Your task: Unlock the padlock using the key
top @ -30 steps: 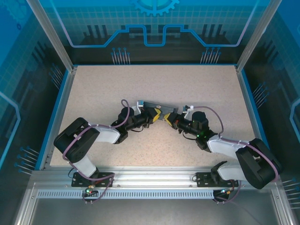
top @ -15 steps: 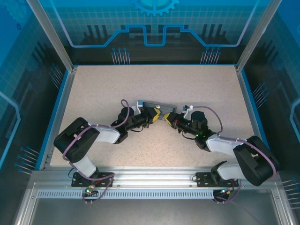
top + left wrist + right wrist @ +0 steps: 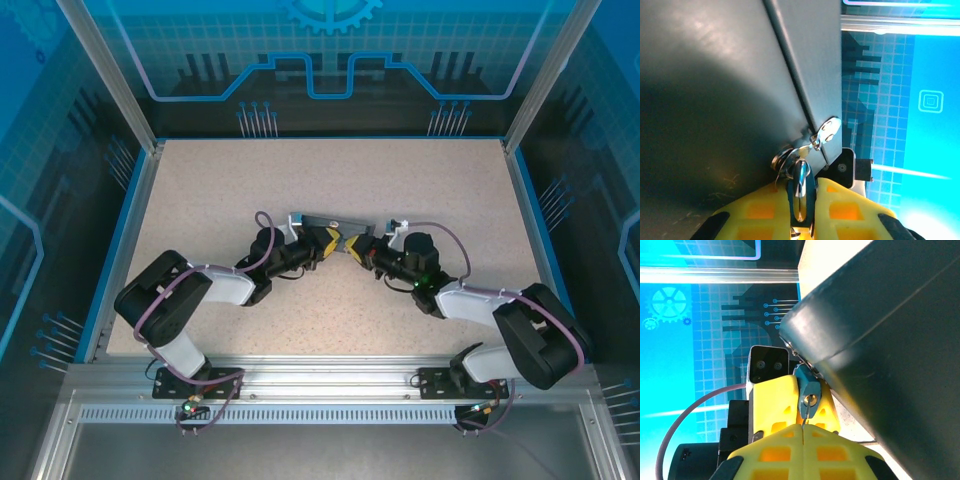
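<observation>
The right gripper [image 3: 803, 431] is pinching the thin key [image 3: 804, 418] with closed jaws, at the keyhole of the blue padlock [image 3: 808, 385]. The left gripper [image 3: 801, 197] is clamping this padlock beside the grey box [image 3: 715, 75]. A twist off the axis is probably risking that the key bends or slips out.

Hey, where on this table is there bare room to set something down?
The whole back strip of table behind the grey box is bare, as are both side margins. Crowded: the middle, where the left claw holding the padlock meets the right claw holding the key.
</observation>
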Controlling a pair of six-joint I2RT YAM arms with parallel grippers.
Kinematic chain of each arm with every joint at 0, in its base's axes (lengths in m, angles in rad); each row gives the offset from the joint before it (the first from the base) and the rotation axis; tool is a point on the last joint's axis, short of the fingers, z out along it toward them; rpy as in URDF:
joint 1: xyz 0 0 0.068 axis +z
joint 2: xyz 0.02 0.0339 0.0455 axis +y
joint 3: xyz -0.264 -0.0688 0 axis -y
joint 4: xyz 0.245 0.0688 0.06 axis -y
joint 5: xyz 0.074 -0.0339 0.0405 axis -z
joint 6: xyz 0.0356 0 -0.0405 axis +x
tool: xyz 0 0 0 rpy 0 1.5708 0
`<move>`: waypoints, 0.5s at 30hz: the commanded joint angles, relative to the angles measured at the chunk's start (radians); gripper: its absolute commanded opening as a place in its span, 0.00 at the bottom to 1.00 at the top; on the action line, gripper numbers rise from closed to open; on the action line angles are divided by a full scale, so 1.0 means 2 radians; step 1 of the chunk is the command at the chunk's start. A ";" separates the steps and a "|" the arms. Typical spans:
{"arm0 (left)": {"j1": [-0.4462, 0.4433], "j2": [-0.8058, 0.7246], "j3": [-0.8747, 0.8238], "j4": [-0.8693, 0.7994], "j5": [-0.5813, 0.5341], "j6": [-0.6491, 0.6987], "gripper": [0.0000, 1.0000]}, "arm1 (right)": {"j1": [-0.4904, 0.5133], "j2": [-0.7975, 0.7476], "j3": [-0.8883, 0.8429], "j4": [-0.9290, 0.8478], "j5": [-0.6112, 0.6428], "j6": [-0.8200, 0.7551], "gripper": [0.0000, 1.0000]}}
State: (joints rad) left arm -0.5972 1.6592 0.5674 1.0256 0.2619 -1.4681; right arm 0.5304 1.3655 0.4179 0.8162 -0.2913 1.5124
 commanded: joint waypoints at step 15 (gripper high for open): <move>-0.009 -0.011 -0.007 0.052 0.028 -0.001 0.00 | -0.005 0.015 -0.005 0.006 0.015 -0.017 0.00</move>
State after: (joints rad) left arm -0.5976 1.6592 0.5617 1.0279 0.2592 -1.4677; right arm 0.5293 1.3808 0.4057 0.8207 -0.2878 1.5036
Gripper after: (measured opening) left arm 0.129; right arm 0.049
